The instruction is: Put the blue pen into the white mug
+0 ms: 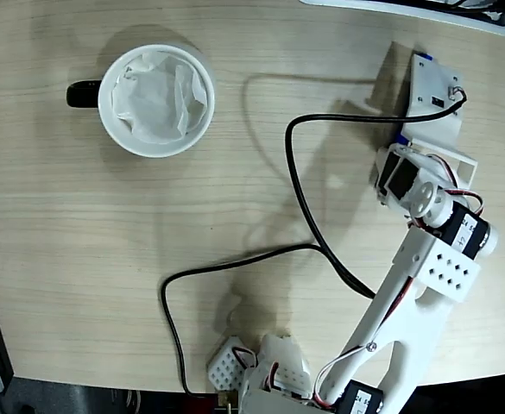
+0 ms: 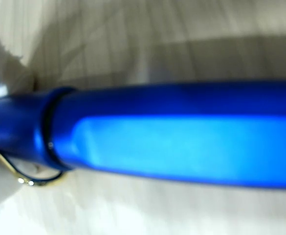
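I see gripper (image 1: pixel 425 103) low over counter (image 1: pixel 79 285), pen (image 2: pixel 182 142) right under it, filling wrist view crosswise, blurred. Clenched or released: cannot tell. Mug (image 1: pixel 156 100) well apart to gripper's left in fixed view, paper-lined. Black cable (image 1: pixel 304 198) between.

— Where is the mug (image 1: pixel 155 100) sitting in the fixed view?

— On the table (image 1: pixel 79 241), upper left, its handle (image 1: pixel 84 93) pointing left and crumpled paper (image 1: pixel 161 95) lying inside it.

— And the arm (image 1: pixel 425 259)?

— It is reaching from the bottom edge up the right side, with the gripper (image 1: pixel 429 95) lying at the upper right, well apart from the mug. A cable (image 1: pixel 299 198) is trailing across the table between them.

— The pen (image 2: pixel 172 132)?

— In the wrist view it is lying crosswise just before the camera, above the table.
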`<action>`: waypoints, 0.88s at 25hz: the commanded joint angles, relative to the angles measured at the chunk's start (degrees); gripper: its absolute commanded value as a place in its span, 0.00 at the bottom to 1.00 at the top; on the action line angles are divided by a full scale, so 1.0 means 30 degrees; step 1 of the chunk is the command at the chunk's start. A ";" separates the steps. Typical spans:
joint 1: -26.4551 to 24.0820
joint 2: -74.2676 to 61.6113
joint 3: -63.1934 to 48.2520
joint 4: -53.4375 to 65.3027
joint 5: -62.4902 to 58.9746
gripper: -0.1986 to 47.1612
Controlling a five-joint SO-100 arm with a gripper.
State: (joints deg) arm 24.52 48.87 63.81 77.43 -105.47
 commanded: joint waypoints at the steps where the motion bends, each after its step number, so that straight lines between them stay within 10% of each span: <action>1: -0.0029 0.1758 0.0498 0.0410 -0.0117 0.00; 22: -0.2227 0.5303 0.2842 0.5010 0.2988 0.00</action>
State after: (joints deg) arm 18.63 57.83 70.93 89.91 -97.82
